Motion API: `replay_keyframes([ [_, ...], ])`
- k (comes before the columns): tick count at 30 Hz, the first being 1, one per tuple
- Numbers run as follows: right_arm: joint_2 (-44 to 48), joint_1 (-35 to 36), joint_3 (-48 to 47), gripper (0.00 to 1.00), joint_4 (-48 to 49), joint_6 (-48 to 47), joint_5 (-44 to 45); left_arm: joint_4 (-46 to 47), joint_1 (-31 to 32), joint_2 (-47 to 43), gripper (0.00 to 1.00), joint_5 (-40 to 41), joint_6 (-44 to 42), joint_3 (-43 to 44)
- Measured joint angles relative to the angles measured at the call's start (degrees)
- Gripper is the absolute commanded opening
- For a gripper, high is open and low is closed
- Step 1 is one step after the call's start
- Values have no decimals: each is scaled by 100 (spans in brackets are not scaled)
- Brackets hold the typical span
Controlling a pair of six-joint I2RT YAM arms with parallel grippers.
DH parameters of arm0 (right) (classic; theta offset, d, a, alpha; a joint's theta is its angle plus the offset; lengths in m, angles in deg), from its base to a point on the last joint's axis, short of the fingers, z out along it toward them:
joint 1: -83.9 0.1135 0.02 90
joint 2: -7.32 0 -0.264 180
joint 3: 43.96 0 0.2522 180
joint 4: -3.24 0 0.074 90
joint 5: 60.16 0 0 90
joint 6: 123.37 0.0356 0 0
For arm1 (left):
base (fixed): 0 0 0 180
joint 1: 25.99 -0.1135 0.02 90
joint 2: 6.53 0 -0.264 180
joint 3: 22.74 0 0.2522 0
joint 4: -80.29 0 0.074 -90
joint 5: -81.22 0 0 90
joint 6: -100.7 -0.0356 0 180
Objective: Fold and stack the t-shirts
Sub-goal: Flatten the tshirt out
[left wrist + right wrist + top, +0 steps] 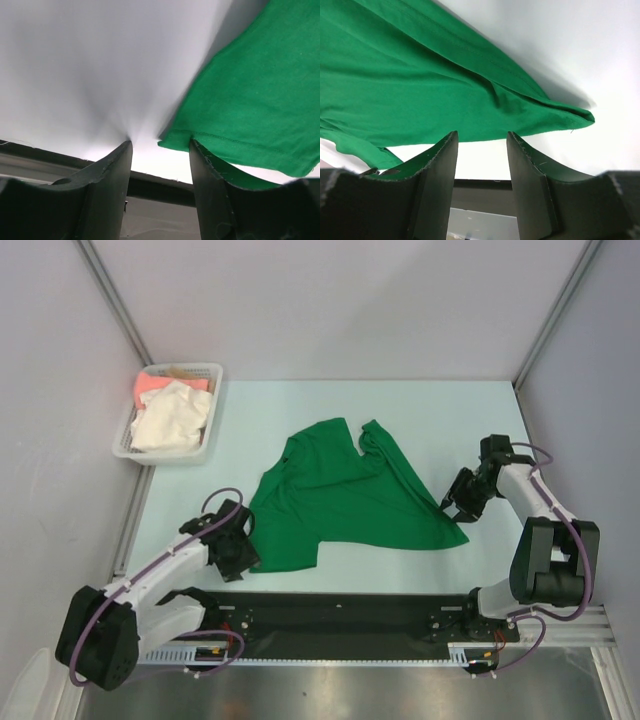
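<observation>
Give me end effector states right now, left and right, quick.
Left end effector: open, corner of the green t-shirt hem at its tips, not gripped.
Right end effector: open, shirt edge just ahead, not gripped.

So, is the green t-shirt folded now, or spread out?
Spread out, not folded: the green t-shirt lies open and wrinkled on the table, its outline irregular, with no neat folds.
</observation>
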Motion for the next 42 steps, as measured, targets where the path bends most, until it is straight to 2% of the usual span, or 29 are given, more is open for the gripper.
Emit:
replay_keyframes([
  [15, 170, 0, 44, 50, -13, -118, 7, 160, 173, 280, 41, 83, 251, 74],
  [18, 170, -13, 44, 50, -31, -125, 11, 164, 181, 332, 29, 131, 249, 96],
  [19, 173, -24, 44, 50, -48, -125, 17, 168, 184, 343, 12, 157, 249, 101],
  [20, 179, -28, 48, 50, -63, -103, 39, 175, 186, 372, 3, 188, 269, 105],
  [21, 199, -42, 66, 50, -68, -76, 61, 243, 188, 391, 0, 197, 247, 107],
  [30, 396, -439, 452, 40, -273, 299, 271, 494, 437, 595, 0, 400, -330, 341],
  [36, 463, -831, 629, 35, -540, 415, 789, 863, 789, 601, 1, 610, -732, 1038],
  [42, 234, -1180, 767, 40, -448, 280, 979, 1097, 931, 774, 0, 660, -1119, 1508],
])
